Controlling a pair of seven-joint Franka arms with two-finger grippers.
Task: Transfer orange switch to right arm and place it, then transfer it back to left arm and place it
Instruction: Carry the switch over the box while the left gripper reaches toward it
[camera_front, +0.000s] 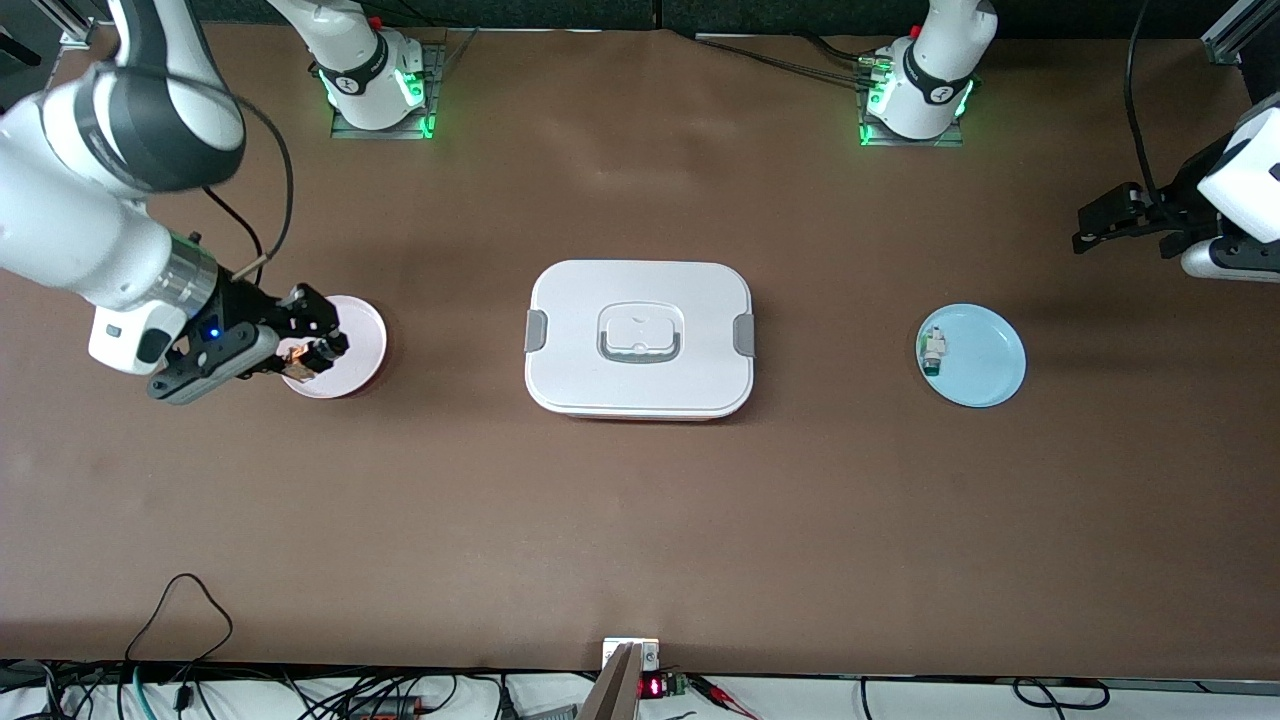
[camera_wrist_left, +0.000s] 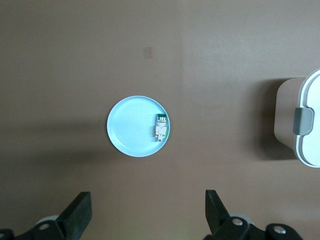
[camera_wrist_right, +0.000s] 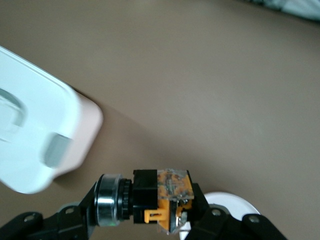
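One white-and-green switch lies in the blue plate

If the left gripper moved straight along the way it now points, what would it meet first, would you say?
Probably the blue plate, or bare table beside it: the open left gripper looks down at it, the white-and-green switch on its rim; depth is unclear.

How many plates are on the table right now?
2: a pink plate at the right arm's end, under the right pincer; a blue plate at the left arm's end.
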